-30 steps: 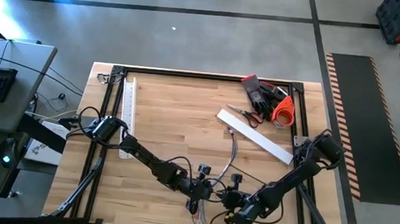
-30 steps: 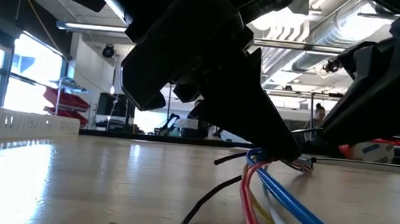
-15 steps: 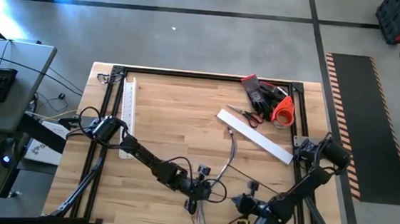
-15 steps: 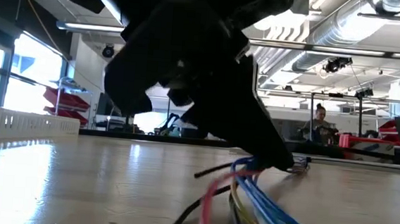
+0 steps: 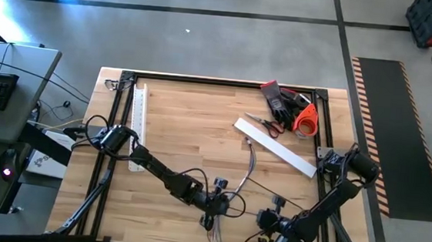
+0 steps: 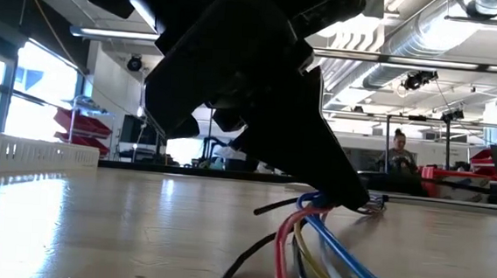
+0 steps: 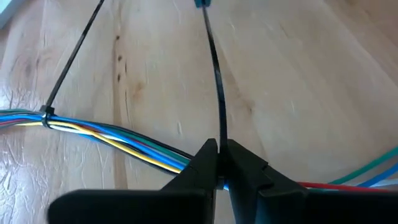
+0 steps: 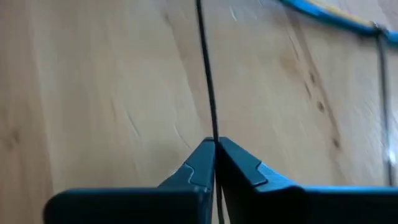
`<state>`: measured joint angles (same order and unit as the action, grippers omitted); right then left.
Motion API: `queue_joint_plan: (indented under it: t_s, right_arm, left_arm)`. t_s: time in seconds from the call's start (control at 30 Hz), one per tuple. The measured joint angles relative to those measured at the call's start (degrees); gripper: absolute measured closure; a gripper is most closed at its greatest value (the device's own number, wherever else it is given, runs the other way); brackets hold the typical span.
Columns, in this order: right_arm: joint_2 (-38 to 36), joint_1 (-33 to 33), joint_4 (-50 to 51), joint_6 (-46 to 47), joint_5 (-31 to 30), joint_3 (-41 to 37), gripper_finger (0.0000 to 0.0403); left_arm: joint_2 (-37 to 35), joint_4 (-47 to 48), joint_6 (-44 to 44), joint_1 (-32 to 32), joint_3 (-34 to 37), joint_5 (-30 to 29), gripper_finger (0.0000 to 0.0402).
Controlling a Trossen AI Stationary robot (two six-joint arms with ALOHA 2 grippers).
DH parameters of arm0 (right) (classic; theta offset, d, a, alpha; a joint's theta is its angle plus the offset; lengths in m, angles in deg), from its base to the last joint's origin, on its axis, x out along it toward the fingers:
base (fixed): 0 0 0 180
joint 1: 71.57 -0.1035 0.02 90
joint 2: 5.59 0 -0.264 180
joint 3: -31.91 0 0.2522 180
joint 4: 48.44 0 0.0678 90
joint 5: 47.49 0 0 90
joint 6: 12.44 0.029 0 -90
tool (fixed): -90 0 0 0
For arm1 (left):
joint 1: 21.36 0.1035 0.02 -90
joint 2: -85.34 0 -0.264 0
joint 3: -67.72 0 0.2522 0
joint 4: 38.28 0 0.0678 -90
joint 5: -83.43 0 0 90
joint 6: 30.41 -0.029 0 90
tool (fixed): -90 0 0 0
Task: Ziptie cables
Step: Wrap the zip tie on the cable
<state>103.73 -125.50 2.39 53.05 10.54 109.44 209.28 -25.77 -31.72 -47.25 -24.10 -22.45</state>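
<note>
Left claw [image 7: 217, 163] sits clenched on a ziptie by the cables [image 7: 118, 134] near the tabletop's [image 5: 192, 127] front edge, its fingertips hiding the spot where the ziptie [image 7: 214, 74] meets them. Right claw [image 8: 215, 158], further right, is clenched on that ziptie's far end, which runs off frame. No writing is legible.

a workshop: exposed ceiling ducts [image 6: 414, 32], hazard-striped floor mat [image 5: 382, 126].
</note>
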Motion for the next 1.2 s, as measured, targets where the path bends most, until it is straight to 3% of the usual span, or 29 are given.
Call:
queue_joint_plan:
  t_s: [0.17, 0.3, 0.43, 0.53, 0.7, 0.93, 1.2]
  right_arm:
    - [0.0, 0.2, 8.0, 3.5, 4.2, 2.8, 0.0344]
    - [0.0, 0.3, 8.5, 2.4, 4.1, 3.9, 0.0284]
    - [0.0, 0.6, 3.4, -4.2, 0.2, 4.1, 0.0239]
    - [0.0, 1.4, -3.7, -10.6, -4.5, 4.0, 0.0224]
    - [0.0, 4.8, -13.6, -19.6, -8.4, 3.9, 0.0230]
    - [3.7, 11.3, -22.0, -30.4, -4.6, 3.9, 0.0272]
    - [7.5, 13.5, -21.9, -30.2, -4.7, 3.8, 0.0331]
  left_arm:
    - [0.0, 0.5, 0.7, 0.0, 0.0, 1.4, 0.0340]
    - [-0.3, 4.5, 0.7, -0.7, -1.4, 1.6, 0.0281]
    - [-0.7, 14.0, 1.5, -1.9, -4.3, -2.9, 0.0243]
    - [-0.9, 15.8, 2.1, -2.6, -4.6, -6.9, 0.0230]
    - [-0.9, 14.6, 2.5, -2.7, -4.4, -7.3, 0.0234]
    - [-0.9, 14.3, 2.6, -2.6, -4.3, -7.2, 0.0264]
    - [-0.6, 12.1, 2.7, -2.6, -4.3, -7.0, 0.0279]
